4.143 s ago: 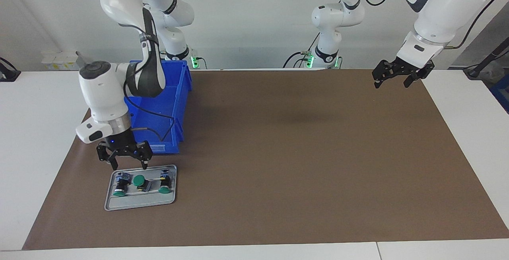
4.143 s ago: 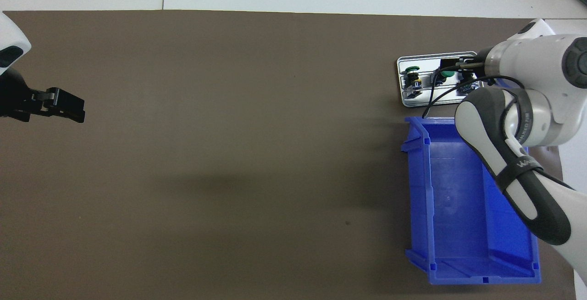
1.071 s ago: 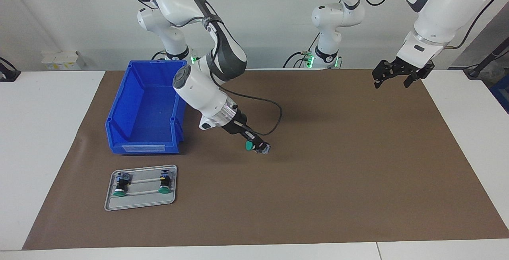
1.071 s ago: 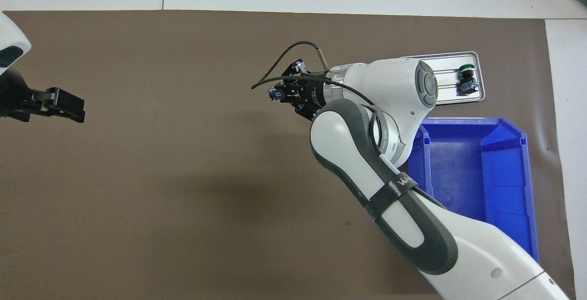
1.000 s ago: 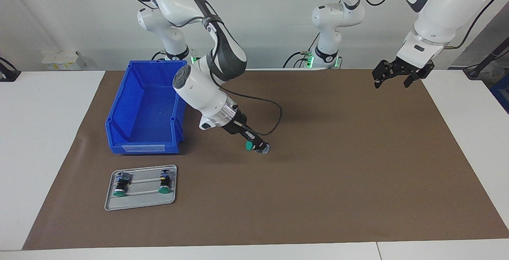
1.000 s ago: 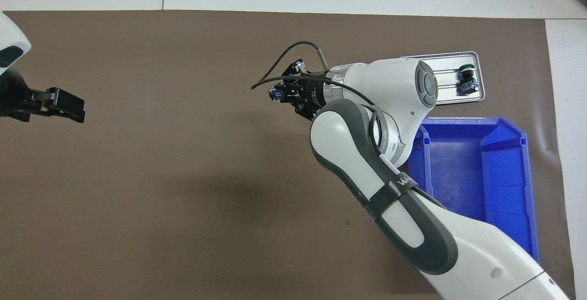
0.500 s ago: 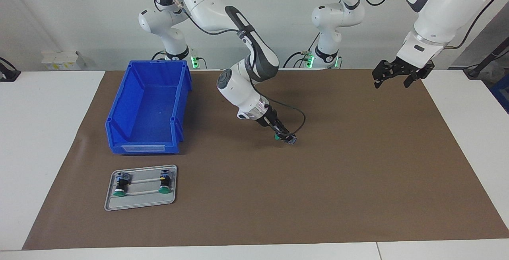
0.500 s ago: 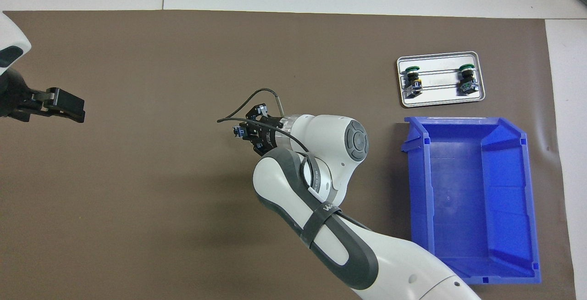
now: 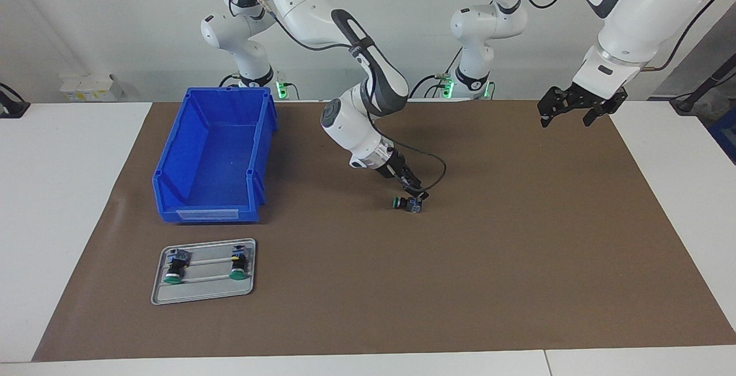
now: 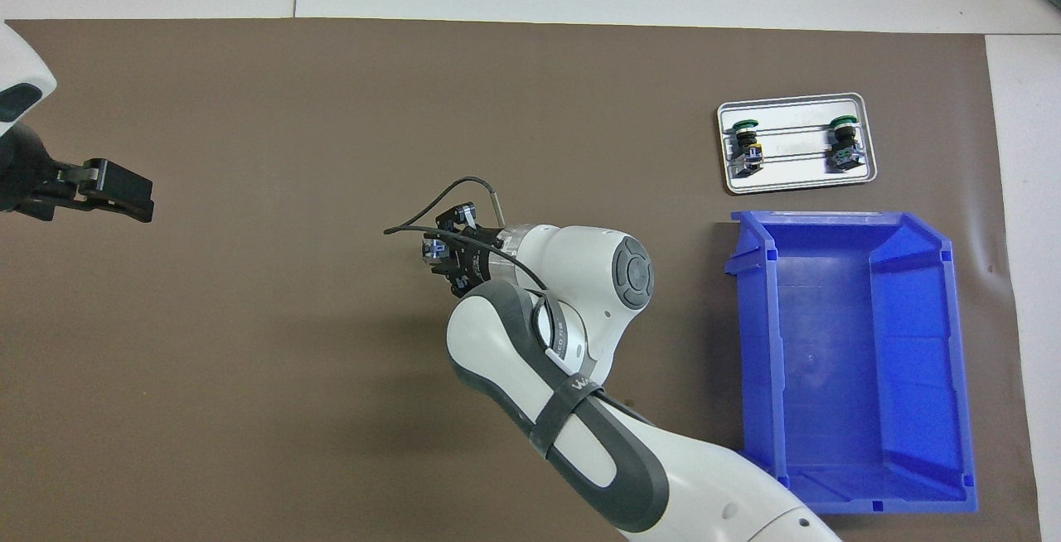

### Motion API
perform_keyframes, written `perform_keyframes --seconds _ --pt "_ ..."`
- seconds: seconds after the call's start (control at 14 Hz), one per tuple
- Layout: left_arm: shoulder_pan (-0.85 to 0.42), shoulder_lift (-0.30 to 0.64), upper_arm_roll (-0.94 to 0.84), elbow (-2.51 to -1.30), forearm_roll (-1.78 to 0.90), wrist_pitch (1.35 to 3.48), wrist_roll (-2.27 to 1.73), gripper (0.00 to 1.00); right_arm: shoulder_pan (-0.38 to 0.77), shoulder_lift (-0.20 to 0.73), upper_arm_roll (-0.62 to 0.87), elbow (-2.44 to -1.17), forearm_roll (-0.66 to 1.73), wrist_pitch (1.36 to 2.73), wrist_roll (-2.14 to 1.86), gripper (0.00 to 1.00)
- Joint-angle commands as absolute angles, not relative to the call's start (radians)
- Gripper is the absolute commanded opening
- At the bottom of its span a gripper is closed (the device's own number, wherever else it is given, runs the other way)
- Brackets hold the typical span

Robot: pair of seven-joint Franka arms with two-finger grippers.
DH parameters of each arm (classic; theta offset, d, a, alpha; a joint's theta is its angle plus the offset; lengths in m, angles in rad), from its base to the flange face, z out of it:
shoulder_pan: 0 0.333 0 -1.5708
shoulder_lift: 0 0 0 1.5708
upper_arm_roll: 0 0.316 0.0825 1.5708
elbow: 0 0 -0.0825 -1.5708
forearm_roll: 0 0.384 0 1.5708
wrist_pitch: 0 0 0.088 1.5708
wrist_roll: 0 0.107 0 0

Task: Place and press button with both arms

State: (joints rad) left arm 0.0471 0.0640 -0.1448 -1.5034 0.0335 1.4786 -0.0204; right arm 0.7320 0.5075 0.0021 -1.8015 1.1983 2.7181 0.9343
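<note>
Blue bin holding nothing, metal tray holding two green-capped buttons

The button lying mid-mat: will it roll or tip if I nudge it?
The button seems to lie on its side on the mat, so a nudge would probably roll it, curving because the cap is wider than the body. It looks small and rigid, likely light, so it may skid.

button is gone from the tray, now lies on its side on the brown mat mid-table. right gripper, which carried it from the tray, now sits just above it, fingers parting, no longer clamped on it.
</note>
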Motion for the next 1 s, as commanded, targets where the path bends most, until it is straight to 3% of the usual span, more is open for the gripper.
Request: perform_keyframes --seconds 0.0,0.36,0.5,0.71,0.93 --pt "0.043 0.022 -0.149 -1.557 0.023 1.489 -0.005 1.0 0.735 0.492 -0.002 -1.827 1.235 2.738 0.877 0.96" --pt "-0.014 -0.046 -0.16 -1.735 -0.02 1.699 0.107 1.0 0.683 0.376 -0.032 -1.885 1.163 2.738 0.824 1.0" --pt "-0.05 -0.046 -0.16 -1.75 -0.073 1.745 0.202 1.0 0.637 0.321 -0.034 -1.928 1.044 2.732 0.813 1.0" --pt "-0.174 -0.029 -0.16 -1.787 -0.086 1.881 0.245 1.0 0.542 0.259 -0.034 -1.959 0.809 2.686 0.783 1.0" --pt "-0.314 0.047 -0.16 -1.841 -0.089 2.092 0.28 1.0 0.419 0.227 -0.035 -1.956 0.538 2.613 0.723 1.0"
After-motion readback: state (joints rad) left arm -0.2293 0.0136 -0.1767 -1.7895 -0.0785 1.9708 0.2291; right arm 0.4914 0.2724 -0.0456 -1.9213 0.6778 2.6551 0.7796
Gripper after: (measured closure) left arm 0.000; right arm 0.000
